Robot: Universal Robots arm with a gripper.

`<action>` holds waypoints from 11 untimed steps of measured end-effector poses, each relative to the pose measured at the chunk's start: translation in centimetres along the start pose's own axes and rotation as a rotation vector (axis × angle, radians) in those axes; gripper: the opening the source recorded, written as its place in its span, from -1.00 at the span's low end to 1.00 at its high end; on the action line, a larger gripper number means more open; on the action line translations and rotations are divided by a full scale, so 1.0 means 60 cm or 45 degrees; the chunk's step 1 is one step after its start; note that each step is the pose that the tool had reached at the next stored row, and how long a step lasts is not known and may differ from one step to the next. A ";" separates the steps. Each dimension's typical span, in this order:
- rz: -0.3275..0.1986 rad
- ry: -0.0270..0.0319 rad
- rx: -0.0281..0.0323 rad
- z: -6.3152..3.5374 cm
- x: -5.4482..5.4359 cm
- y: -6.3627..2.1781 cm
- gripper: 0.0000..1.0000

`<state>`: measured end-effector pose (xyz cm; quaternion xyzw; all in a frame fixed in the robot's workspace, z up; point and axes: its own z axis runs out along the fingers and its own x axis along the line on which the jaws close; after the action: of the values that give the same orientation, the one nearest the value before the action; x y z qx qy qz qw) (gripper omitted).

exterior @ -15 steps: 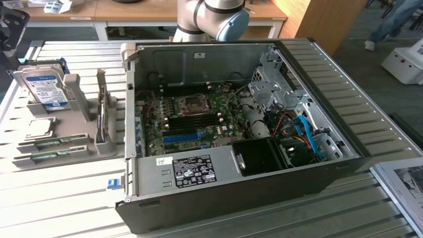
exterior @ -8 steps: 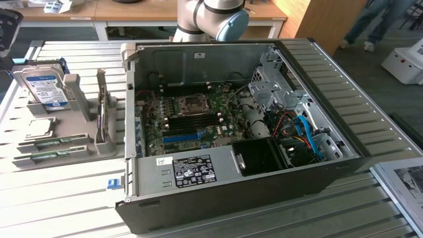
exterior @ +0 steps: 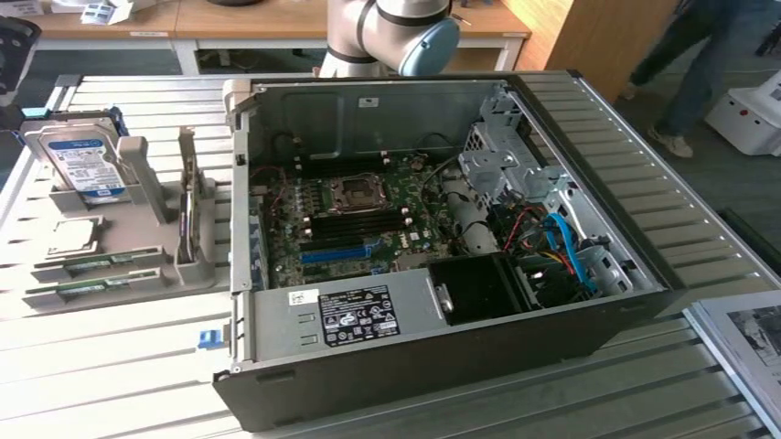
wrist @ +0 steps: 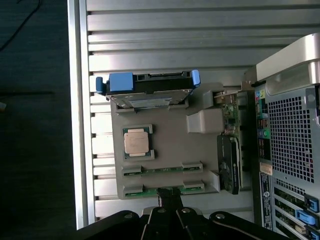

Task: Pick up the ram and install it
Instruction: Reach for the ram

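The silver ribbed metal tabletop (wrist: 175, 45) has a dull, brushed sheen. The pale grey moulded plastic holder (wrist: 170, 135) looks matt and smooth. The silver metal hard drive (exterior: 80, 165) carries a glossy paper label, and its blue plastic clips (wrist: 121, 81) are slightly shiny. The square processor chip (wrist: 136, 141) has a satin metal lid. The narrow green circuit-board ram sticks (wrist: 162, 170) look faintly glossy. The large black computer case (exterior: 488, 357) is matt outside and bare grey sheet metal inside, with a perforated metal rear panel (wrist: 290, 130). The gripper (wrist: 170, 200) is matt black.
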<state>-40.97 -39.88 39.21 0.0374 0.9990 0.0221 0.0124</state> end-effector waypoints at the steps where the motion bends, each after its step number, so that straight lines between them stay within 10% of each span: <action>1: 0.000 0.0004 0.0000 0.000 0.000 0.000 -0.80; 11: 0.000 0.0024 0.0000 0.002 0.000 -0.001 -0.80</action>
<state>-40.97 -39.91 39.10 0.0374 0.9990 0.0221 0.0115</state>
